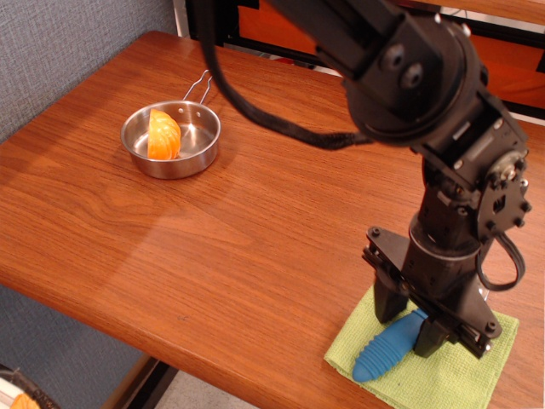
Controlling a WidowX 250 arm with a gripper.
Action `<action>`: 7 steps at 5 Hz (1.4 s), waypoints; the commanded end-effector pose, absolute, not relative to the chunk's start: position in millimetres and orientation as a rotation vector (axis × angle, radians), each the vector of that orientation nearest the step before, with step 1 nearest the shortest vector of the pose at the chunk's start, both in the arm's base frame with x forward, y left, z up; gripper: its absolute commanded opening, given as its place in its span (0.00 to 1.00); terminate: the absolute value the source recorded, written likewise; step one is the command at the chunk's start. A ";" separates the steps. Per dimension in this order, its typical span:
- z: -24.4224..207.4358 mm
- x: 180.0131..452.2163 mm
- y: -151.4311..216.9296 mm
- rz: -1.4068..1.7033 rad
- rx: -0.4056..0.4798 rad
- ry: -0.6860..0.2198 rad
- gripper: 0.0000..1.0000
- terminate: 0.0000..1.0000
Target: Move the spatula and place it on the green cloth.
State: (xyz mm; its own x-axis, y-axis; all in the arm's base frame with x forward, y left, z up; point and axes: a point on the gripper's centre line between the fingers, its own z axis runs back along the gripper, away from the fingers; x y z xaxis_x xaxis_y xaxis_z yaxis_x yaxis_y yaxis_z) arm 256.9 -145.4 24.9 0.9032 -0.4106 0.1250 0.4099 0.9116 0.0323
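Claw (pixel 410 322) points down with a finger on each side of the spatula (pixel 387 351), though whether the fingers press the blue handle or stand just clear of it cannot be told. The handle slants out below the claw toward the table's near edge and lies on the cloth (pixel 451 377), which spreads under the claw at the table (pixel 255 221) corner. Far off to the claw's upper left sits a pan (pixel 171 137) holding an orange piece (pixel 163 135).
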 end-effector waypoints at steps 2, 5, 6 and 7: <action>83.7 260.1 -121.8 -0.400 0.043 -0.164 1.00 0.00; 82.3 298.9 -81.0 -0.116 0.073 -0.142 1.00 0.00; 76.5 312.4 -46.4 -0.101 0.057 -0.139 1.00 0.00; 83.4 319.2 -22.5 -0.059 0.063 -0.145 1.00 0.00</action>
State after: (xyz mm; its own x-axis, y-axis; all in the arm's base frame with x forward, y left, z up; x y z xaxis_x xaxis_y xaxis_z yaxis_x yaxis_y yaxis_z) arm 331.4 -24.7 67.4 0.9922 -0.0632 0.1072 0.0566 0.9963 0.0641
